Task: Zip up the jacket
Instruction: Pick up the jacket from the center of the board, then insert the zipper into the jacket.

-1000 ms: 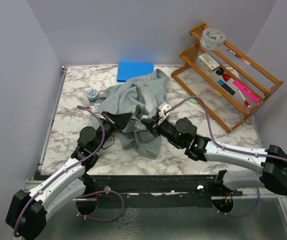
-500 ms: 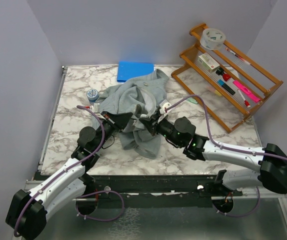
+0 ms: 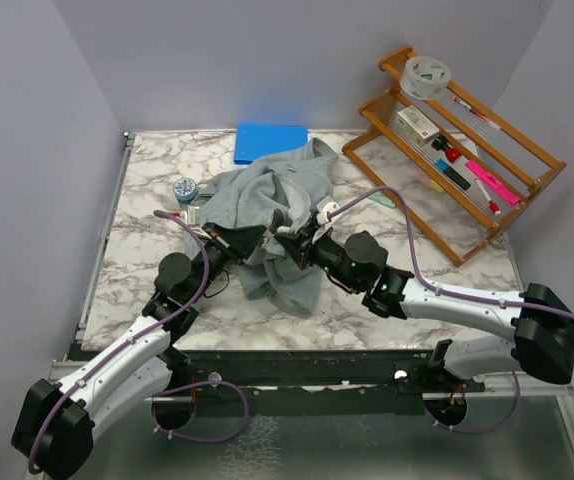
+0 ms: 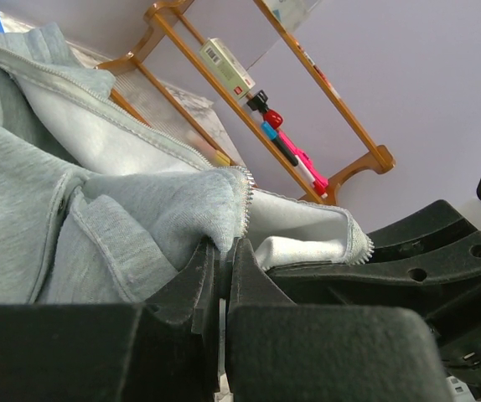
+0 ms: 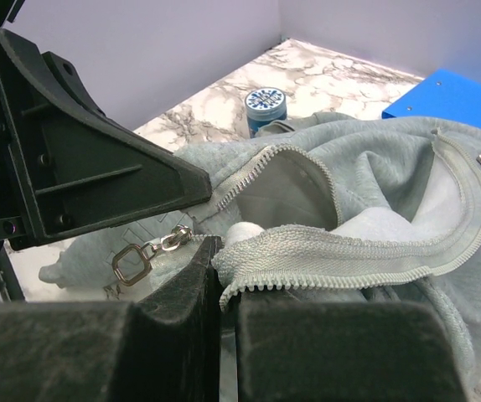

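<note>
The left arm [image 3: 132, 345] stretches from its base at the near left, forward and to the right, held well above the table with the wrist nearly level. The left end effector [image 3: 253, 241] has its 2 fingers pressed together on a fold of the jacket [image 3: 267, 195]. The right arm [image 3: 467, 305] reaches leftward from the near right, also held high. The right end effector [image 3: 291, 245] is pinched on the jacket's toothed edge, its tip facing the left one, just beside it.

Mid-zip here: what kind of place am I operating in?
Probably a robot test cell rather than a home: a marble-patterned tabletop boxed in by plain grey walls, a wooden rack of markers set out as props, and the grey jacket laid out on it.
</note>
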Robot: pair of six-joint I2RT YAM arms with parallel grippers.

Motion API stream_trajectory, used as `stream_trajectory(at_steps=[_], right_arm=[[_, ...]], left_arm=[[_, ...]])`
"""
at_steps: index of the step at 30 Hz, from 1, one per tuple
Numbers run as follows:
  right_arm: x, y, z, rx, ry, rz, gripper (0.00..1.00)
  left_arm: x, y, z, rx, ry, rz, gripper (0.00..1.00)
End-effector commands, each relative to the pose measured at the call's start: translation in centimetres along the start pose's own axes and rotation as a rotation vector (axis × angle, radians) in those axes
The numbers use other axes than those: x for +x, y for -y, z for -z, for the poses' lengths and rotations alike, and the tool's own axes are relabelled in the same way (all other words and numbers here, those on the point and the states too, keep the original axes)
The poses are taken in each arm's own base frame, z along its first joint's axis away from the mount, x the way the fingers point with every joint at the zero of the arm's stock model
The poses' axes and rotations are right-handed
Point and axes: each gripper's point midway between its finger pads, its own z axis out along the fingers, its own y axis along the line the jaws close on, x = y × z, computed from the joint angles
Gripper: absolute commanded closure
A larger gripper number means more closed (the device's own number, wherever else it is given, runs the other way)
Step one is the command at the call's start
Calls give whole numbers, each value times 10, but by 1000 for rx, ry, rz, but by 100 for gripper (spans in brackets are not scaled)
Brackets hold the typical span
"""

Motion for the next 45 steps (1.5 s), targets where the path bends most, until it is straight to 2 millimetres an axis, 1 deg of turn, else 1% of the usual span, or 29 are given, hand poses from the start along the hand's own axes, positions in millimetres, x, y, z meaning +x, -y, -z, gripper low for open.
stream_trajectory(at_steps=[1,12,16,20,23,26,29,34,45], right_arm=[[-36,-7,-7,-8,104,-29,100],[-32,6,-11,73,84,-44,100],[-32,13,-10,111,80,-52,100],[-34,14,-7,116,89,-54,100],[-32,9,-6,80,82,-34,100],[-25,0,-6,24,59,-13,100],[-19,-4,-5,-2,43,-13,100],[-13,-6,-5,-14,24,-12,100],[-12,-6,-2,-13,18,-10,100]], left_arm=[[-17,23,-2,82,43,3,100],[-14,25,0,94,28,9,100],[-14,25,1,96,29,9,100],[-13,25,2,95,30,11,100],[-16,23,2,86,45,15,100],[-20,23,1,78,61,17,100],[-20,22,0,73,63,20,100],[-20,22,1,73,65,25,100],[-23,21,1,66,78,29,100]])
